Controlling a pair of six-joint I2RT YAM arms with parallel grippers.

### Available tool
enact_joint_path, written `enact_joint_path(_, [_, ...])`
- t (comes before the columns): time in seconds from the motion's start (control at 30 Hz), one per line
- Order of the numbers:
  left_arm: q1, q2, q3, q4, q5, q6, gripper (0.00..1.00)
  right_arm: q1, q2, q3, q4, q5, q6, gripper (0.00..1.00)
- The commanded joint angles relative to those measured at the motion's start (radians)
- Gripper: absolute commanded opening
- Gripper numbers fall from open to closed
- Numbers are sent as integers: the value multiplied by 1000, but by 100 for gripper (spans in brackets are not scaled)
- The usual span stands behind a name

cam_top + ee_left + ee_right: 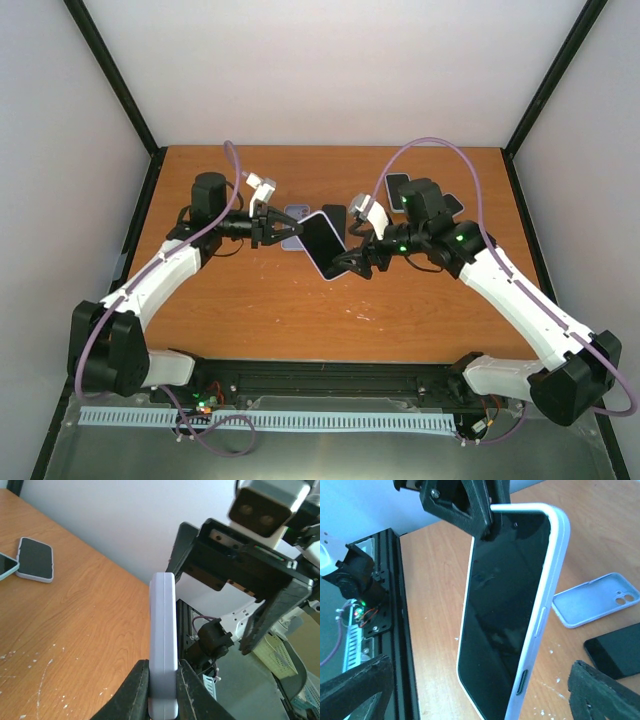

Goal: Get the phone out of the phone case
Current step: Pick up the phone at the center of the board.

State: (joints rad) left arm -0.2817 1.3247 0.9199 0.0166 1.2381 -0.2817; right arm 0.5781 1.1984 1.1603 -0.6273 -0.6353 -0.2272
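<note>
A dark-screened phone in a pale lavender case (325, 245) is held in the air above the middle of the table. My left gripper (275, 230) is shut on its left end. In the left wrist view the case (163, 630) shows edge-on, pinched between my fingers (131, 692). My right gripper (365, 262) is open at the phone's other end. In the right wrist view the phone (507, 610) stands between my wide-apart fingers (355, 687), which are not touching it.
An empty lavender case (595, 600) and a bare dark phone (615, 650) lie on the table behind the held phone. Two more phones (36, 559) lie toward the back right (397, 190). Black rail (402, 630) runs along the near edge.
</note>
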Motion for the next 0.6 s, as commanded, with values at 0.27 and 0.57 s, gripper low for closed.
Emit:
enact_joint_path(0.27, [-42,-47,112,-116,115,176,1,-8,87,59,-60,-185,32,73])
enact_joint_path(0.57, [-57,-37,135,-150,96,212,1,23,102,52,-80,-184,9,45])
